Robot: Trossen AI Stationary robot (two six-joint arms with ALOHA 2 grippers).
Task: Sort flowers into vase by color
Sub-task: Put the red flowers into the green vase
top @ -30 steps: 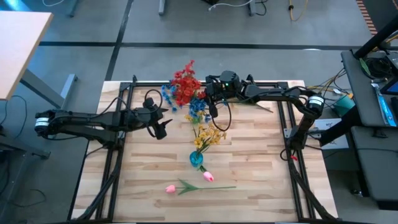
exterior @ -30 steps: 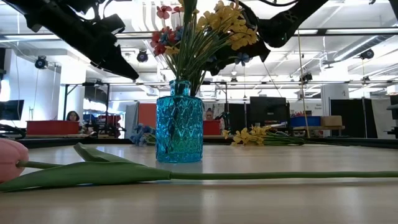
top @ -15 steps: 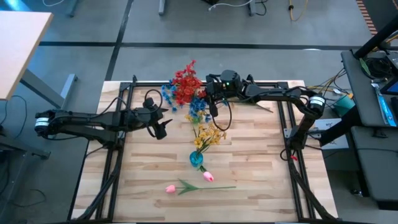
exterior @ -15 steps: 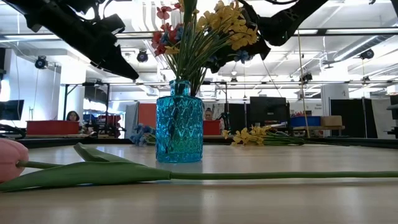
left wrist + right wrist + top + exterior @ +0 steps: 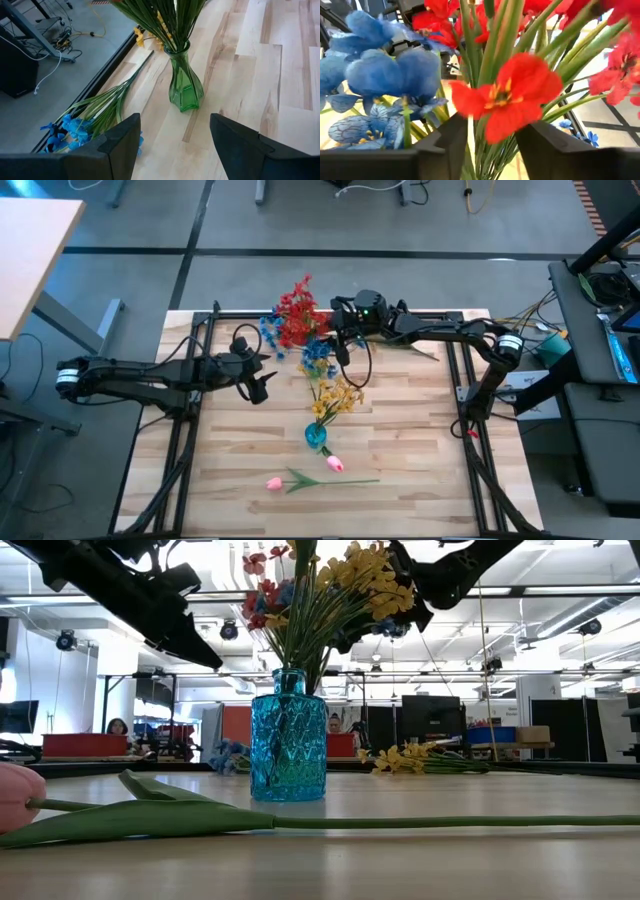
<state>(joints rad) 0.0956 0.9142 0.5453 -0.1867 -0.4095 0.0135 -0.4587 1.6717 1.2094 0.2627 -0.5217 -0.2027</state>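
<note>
Lowest in the high view, flat on the counter [image 5: 430, 480]: one pink tulip [image 5: 335, 464], long axis running across the frame, the bud at lower left, the stem end trailing right; not yet sorted.

Just above it, at centre: blue vase [image 5: 316, 436], upright, holding yellow flowers [image 5: 336, 396]; stems rise and lean up-right, heads fanned over the rim.

Left of centre: left pincer [image 5: 260, 388], released, fingers apart with nothing between, hovering well apart from the blue vase and facing the green vase [image 5: 184, 86]; looks like waiting.

Upper centre: right pincer [image 5: 342, 352], at work in the bunch of red flowers [image 5: 296, 316]; fingers [image 5: 442, 150] parted, green stems passing between them without being pinched, so released rather than clenched. Red heads point to the upper left of the high view, stems slanting down-right toward the green vase. Blue flowers [image 5: 318, 356] crowd right beside the red; cannot tell whether they share that vase.

Farthest: blue spray [image 5: 75, 127] lying along the counter's upper edge, and yellow spray [image 5: 405, 756] lying flat behind the blue vase in the low view.

Judged step: red stems being settled in the green vase. Calls next for lifting the right pincer clear without dragging the stems, then fetching a loose spray, gripped low on the stem.
</note>
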